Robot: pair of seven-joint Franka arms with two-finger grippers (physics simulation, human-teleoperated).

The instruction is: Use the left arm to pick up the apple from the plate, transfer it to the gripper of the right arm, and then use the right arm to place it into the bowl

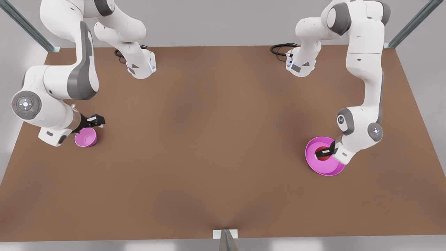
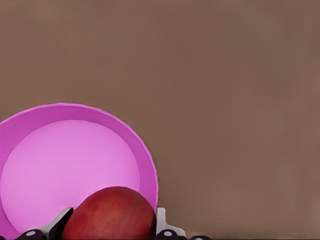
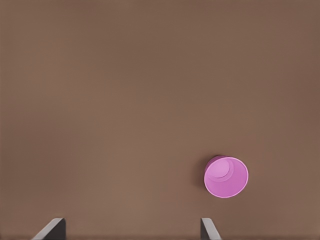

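Observation:
The red apple lies on the wide pink plate at the front view's right. My left gripper is down over it, shut on the apple, with one fingertip pressed to each side. The small deep pink bowl stands on the table at the front view's left. My right gripper hovers just behind and above the bowl, open, with nothing between its fingers.
The brown table stretches between the two arms. Both arm bases stand at the far edge with black cables beside them. A metal post rises at the near edge.

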